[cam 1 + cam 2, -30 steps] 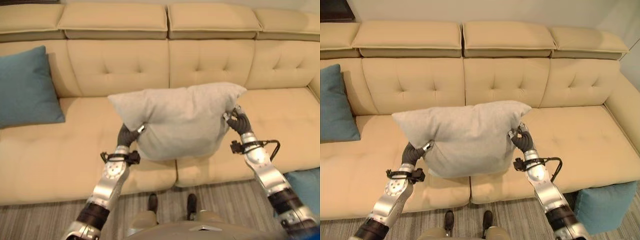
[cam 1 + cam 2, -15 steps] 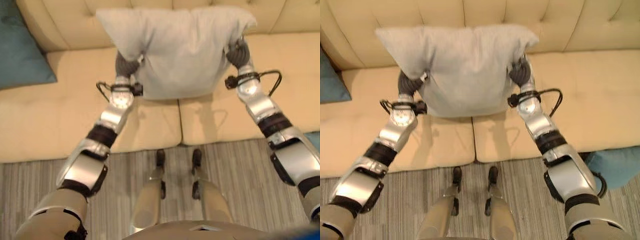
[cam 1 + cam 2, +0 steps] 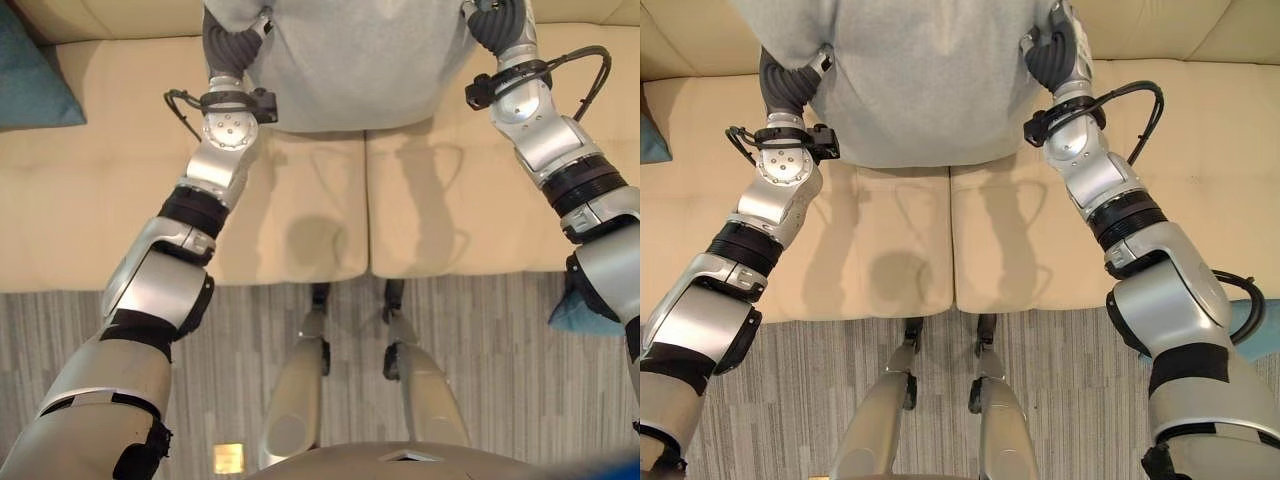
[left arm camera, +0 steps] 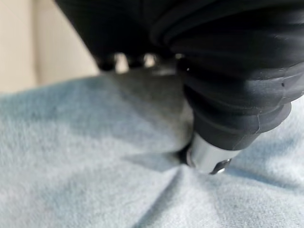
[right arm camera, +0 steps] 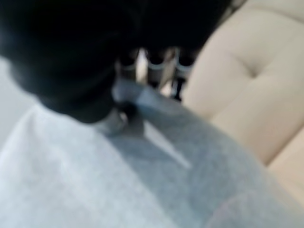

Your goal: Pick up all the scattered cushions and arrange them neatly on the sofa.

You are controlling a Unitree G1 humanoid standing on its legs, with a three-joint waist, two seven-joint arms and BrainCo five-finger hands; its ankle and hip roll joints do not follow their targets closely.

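Grey cushion (image 3: 920, 80) between both hands

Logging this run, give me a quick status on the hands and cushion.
Left hand and right hand both gripping the grey cushion, one per side. Cushion held above the sofa seat. Nothing in the way.

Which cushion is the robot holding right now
The grey cushion, pinched between left hand and right hand; the teal cushion lies untouched on the sofa.

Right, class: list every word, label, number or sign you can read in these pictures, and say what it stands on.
None can be read: the grey cushion, the beige sofa and the striped floor bear no print.
A small yellowish tag on the floor is too small to read.
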